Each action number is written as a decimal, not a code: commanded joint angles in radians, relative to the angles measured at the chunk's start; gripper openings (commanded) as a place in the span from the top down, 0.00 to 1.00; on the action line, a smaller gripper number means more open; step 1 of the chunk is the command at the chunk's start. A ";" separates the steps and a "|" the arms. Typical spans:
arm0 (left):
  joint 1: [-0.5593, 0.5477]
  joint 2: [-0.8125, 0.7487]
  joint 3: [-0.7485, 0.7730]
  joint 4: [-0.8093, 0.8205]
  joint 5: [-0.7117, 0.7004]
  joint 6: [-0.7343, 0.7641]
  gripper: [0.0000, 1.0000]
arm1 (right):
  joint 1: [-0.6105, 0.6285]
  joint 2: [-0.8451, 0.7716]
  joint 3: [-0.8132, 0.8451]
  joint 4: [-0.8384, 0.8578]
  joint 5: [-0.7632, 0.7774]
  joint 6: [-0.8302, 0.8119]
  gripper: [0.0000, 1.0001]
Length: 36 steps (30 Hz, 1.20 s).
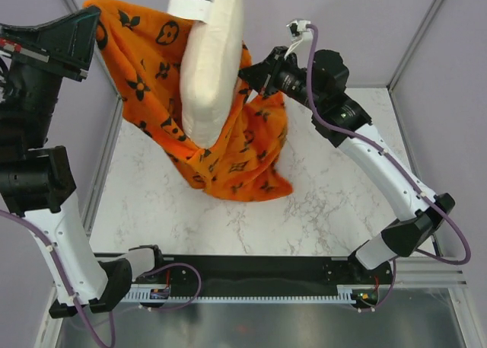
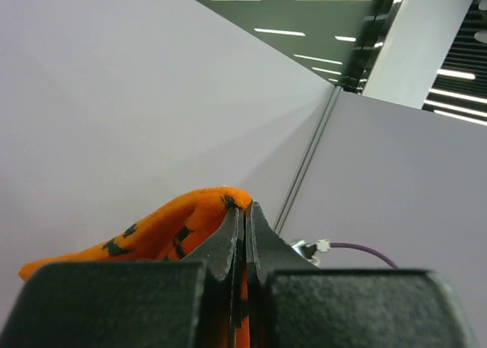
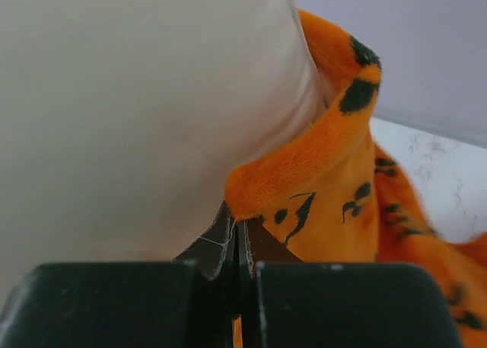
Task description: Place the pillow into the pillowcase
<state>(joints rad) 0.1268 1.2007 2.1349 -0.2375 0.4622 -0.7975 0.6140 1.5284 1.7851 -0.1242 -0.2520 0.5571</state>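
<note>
The orange pillowcase [image 1: 144,66] hangs lifted above the table, its mouth held up between both arms. The cream-white pillow [image 1: 209,59] stands upright with its lower part inside the case and its top sticking out at the frame's upper edge. My left gripper [image 1: 97,14] is shut on the case's left rim; the left wrist view shows orange fabric [image 2: 179,230] pinched between its fingers [image 2: 245,211]. My right gripper [image 1: 249,74] is shut on the right rim, with orange fabric [image 3: 319,188] clamped at its tips [image 3: 237,226] and the pillow [image 3: 137,112] pressing beside it.
The marble table top [image 1: 319,203] lies under the hanging case, whose lower end rests on it [image 1: 251,184]. Grey walls and frame posts [image 1: 415,36] stand around the table. The black base rail [image 1: 251,276] runs along the near edge.
</note>
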 commanded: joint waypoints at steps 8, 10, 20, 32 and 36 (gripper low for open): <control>0.002 -0.314 -0.590 0.233 0.010 -0.067 0.98 | -0.023 -0.002 0.331 -0.069 0.129 -0.101 1.00; 0.002 -0.372 -0.711 0.291 0.006 -0.077 0.98 | -0.026 -0.031 0.370 -0.068 0.157 -0.123 1.00; 0.002 -0.101 -0.019 0.075 -0.017 0.015 0.98 | -0.028 -0.087 0.193 -0.016 0.146 -0.063 1.00; 0.002 -0.174 -0.132 0.151 -0.045 0.005 0.98 | 0.004 0.029 0.183 0.020 0.109 -0.037 1.00; 0.004 -0.210 -0.387 0.285 0.004 -0.083 0.98 | -0.019 -0.040 0.355 -0.110 0.229 -0.178 1.00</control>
<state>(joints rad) 0.1268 0.9531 1.8633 -0.1169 0.4675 -0.8143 0.6331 1.6382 1.9285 -0.3187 -0.2001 0.5114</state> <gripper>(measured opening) 0.026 0.013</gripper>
